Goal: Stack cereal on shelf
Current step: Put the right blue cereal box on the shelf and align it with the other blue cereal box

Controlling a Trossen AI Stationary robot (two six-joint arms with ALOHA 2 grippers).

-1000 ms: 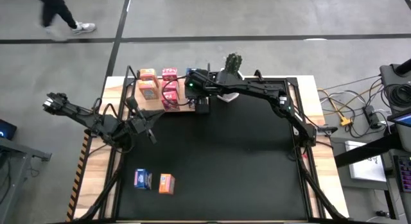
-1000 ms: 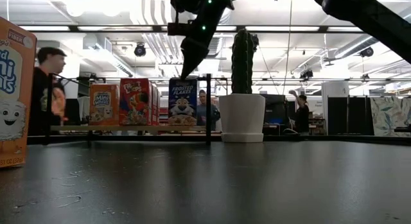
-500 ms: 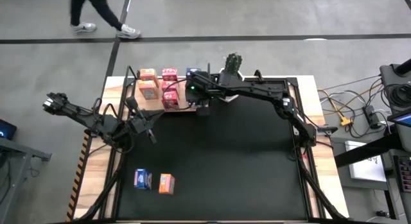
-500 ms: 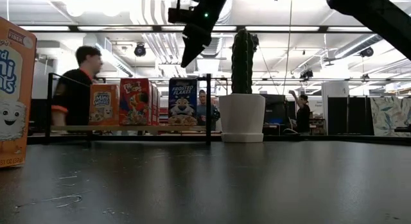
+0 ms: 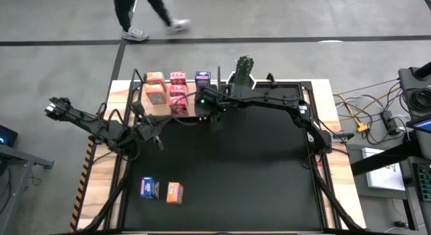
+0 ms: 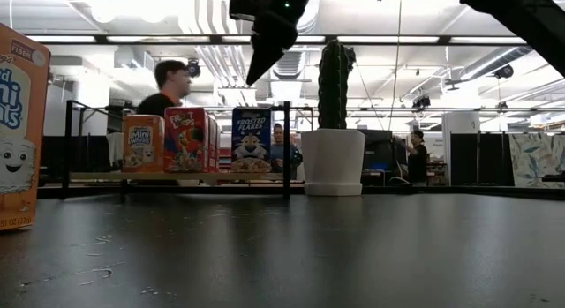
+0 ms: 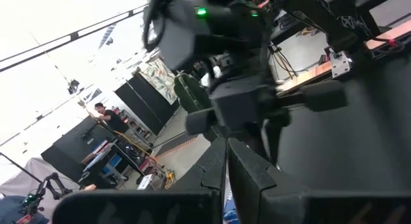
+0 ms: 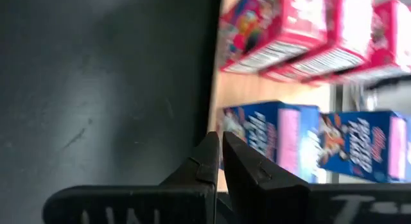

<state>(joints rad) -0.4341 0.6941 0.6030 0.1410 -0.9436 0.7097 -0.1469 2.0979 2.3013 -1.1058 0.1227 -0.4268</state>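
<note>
The shelf is a light-wood board with black posts at the table's far left. Orange, pink-red and blue cereal boxes stand on it, and also show in the low view as orange, red and blue. My right gripper hangs shut and empty above the blue box, pointing down at a slant; its wrist view shows blue boxes past the shut fingers. My left gripper waits shut at the table's left. A blue box and an orange box stand on the mat near the front.
A cactus in a white pot stands just right of the shelf, close to my right arm. The orange box near the front looms at the low view's left edge. A person walks past beyond the far edge. The black mat lies bare in the middle.
My right gripper has shut its fingers, risen from just above the blue box on the shelf and drawn back toward the table's near edge. The blue box stays standing on the shelf, now uncovered in the high view. The person behind the table has walked to the right.
</note>
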